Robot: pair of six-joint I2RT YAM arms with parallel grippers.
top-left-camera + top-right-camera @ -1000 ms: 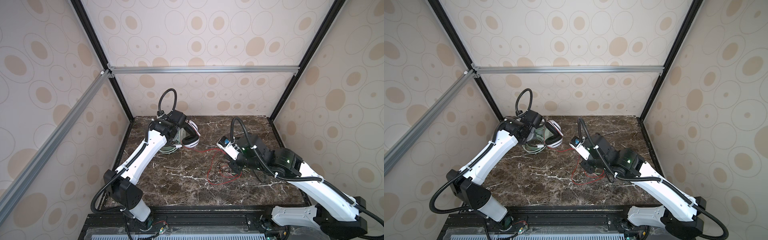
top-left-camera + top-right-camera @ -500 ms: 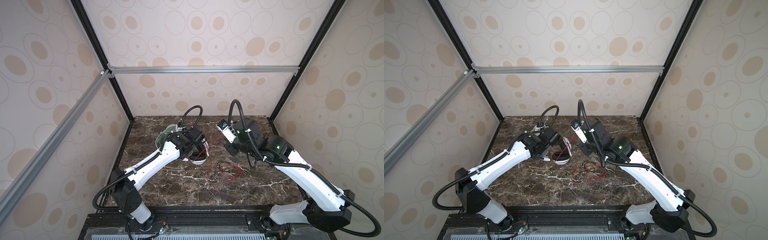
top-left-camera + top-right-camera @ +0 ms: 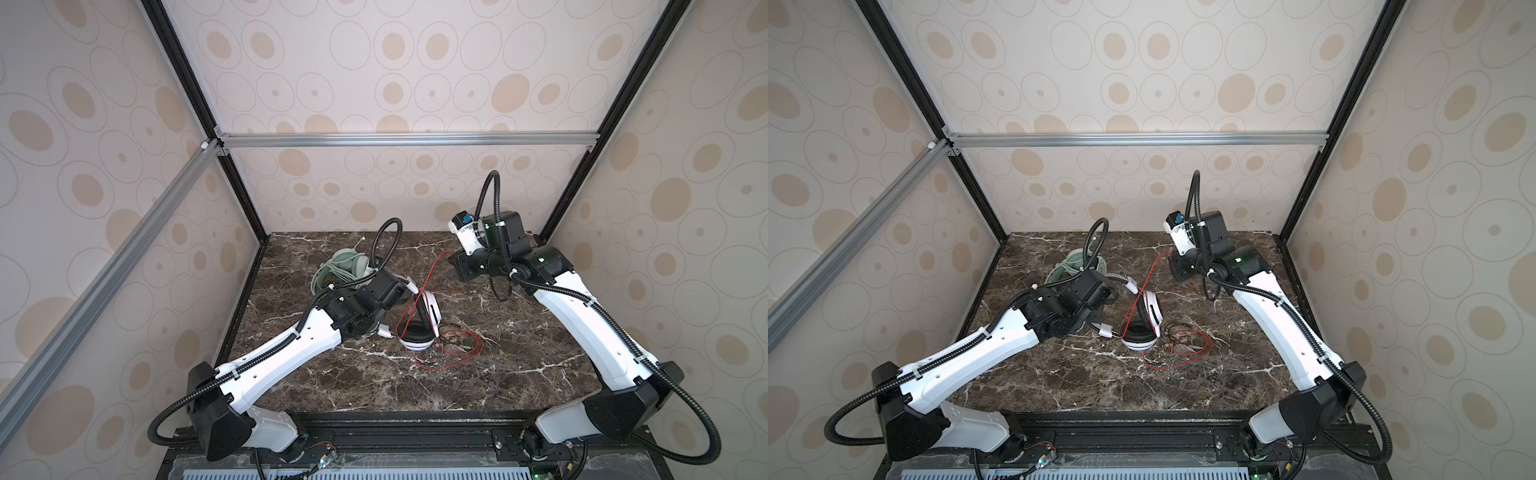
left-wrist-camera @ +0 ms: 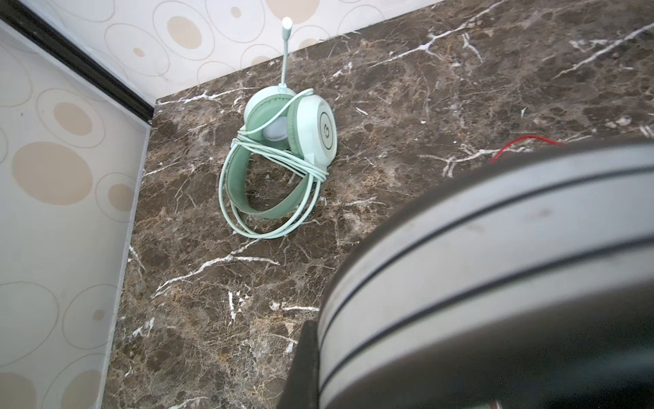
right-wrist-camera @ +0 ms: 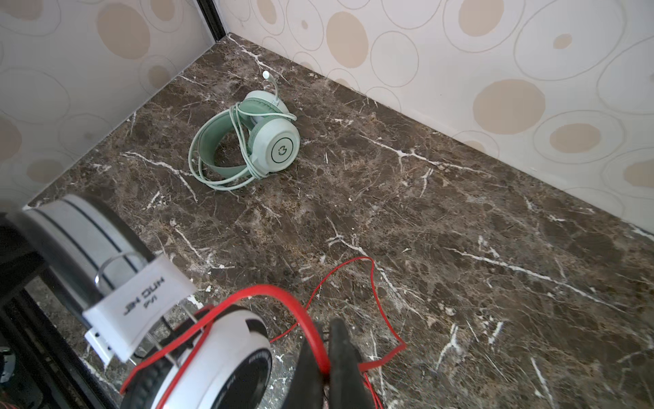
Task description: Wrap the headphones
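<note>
Left gripper [image 3: 404, 287] was clamped on the white headset's [image 3: 419, 330] headband [image 4: 495, 248]. Right gripper [image 5: 326, 350] pinched its red cable [image 5: 283, 294]. The mint headset [image 5: 247, 141] lay well apart.

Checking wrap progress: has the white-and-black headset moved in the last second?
Yes. The white-and-black headset has shifted away from the mint-green headset, which stayed put, toward the front and middle of the table.

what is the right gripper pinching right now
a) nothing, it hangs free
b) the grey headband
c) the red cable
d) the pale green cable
c: in the right wrist view the red cable loops over the white earcup and runs down between the shut fingers of the right gripper
</note>
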